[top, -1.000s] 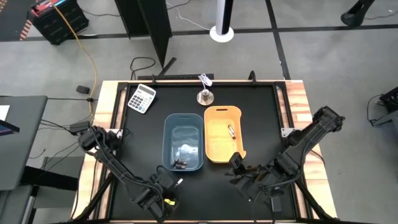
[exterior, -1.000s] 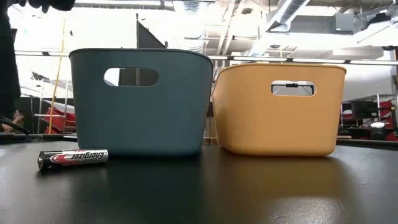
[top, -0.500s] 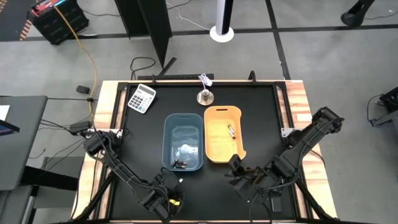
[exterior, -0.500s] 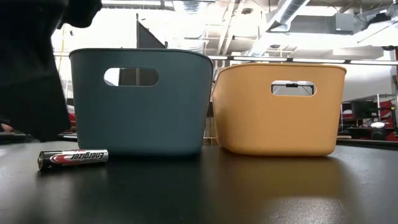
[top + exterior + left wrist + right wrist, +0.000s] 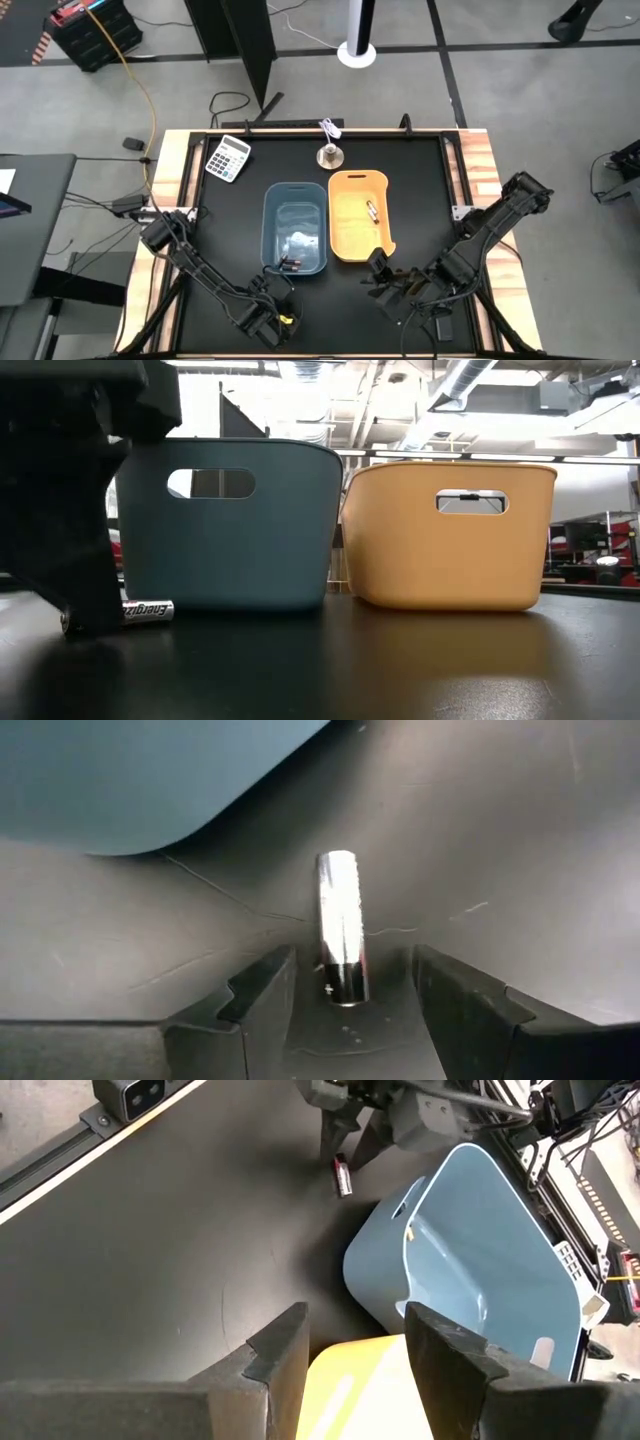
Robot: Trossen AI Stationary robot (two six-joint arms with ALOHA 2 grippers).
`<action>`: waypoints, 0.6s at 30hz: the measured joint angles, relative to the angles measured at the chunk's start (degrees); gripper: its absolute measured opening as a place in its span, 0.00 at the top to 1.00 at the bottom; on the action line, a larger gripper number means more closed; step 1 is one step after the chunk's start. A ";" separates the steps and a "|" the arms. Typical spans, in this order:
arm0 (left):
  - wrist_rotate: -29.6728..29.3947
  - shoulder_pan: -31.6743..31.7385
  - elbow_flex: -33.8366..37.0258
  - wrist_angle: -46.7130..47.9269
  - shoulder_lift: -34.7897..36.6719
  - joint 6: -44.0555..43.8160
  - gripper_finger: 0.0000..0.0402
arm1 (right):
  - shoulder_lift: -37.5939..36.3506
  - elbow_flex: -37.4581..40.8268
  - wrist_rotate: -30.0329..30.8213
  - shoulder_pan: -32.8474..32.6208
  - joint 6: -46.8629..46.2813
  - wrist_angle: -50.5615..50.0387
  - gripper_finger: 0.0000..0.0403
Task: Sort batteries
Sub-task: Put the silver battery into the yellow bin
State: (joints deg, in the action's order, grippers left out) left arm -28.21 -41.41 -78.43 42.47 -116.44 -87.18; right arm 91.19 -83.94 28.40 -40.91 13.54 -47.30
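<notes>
One loose battery [image 5: 340,925], a slim cylinder with a silvery far half, lies on its side on the black table just in front of the blue bin [image 5: 295,228]. My left gripper [image 5: 350,995] is open and low over it, one finger on each side of its near end, with gaps showing. In the low view the left gripper [image 5: 90,610] hides the battery's [image 5: 150,610] left end. More batteries lie in the blue bin [image 5: 290,264], and one lies in the orange bin [image 5: 372,211]. My right gripper [image 5: 378,276] waits open near the orange bin's near corner.
The blue bin [image 5: 225,525] and the orange bin [image 5: 450,535] stand side by side mid-table. A calculator [image 5: 228,158] and a small round metal object [image 5: 329,155] sit near the far edge. Bare black table lies in front of both bins.
My left gripper has moved toward the table's right and down to the loose battery in front of the blue bin; in the low view it came in from the left and now covers the battery's left end. The battery has stayed put.
</notes>
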 joint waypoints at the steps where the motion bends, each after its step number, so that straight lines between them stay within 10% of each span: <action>1: -0.07 0.13 0.00 0.16 -0.11 0.16 0.51 | -0.02 0.00 0.00 0.00 -0.01 0.00 0.55; 18: 0.70 0.79 0.16 0.80 -1.51 1.24 0.73 | -0.02 0.00 0.02 0.15 -0.02 0.23 0.55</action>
State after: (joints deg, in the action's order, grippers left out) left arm -27.51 -40.62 -78.28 43.27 -117.95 -85.93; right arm 91.18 -83.94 28.42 -40.75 13.52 -47.07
